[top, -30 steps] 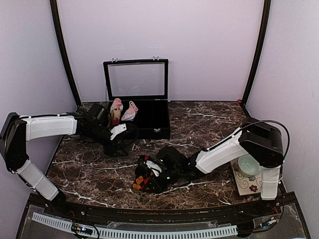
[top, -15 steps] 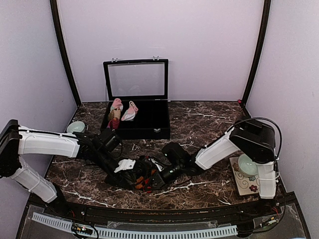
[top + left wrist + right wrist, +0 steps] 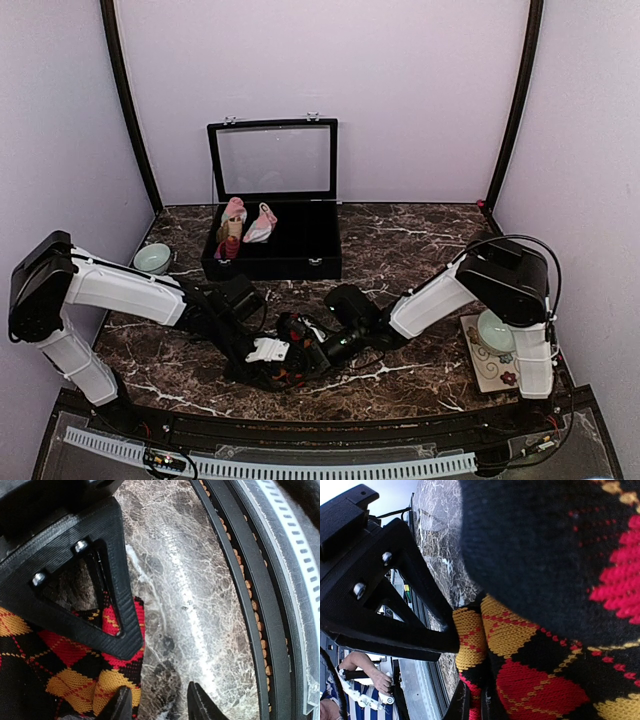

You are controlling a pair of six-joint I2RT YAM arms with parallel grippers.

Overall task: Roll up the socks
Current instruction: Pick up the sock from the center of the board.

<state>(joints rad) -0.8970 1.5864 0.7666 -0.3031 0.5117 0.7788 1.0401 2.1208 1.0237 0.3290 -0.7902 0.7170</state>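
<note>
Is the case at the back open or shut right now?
Open: the glass lid stands upright behind the black case, leaving its inside exposed.

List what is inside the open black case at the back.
At its left end stand a pink-topped roll and a pink-and-white sock. The rest of the case looks dark; its front wall hides the floor nearest us.

On my feed I see a dark marble table [image 3: 420,250] carrying a black case [image 3: 290,268] at the back with its glass lid [image 3: 273,160] raised, a pink-topped roll [image 3: 232,224] upright inside its left end, a pale bowl [image 3: 152,258] at left, and a second bowl [image 3: 498,332] on a floral mat [image 3: 490,373] at right.
</note>
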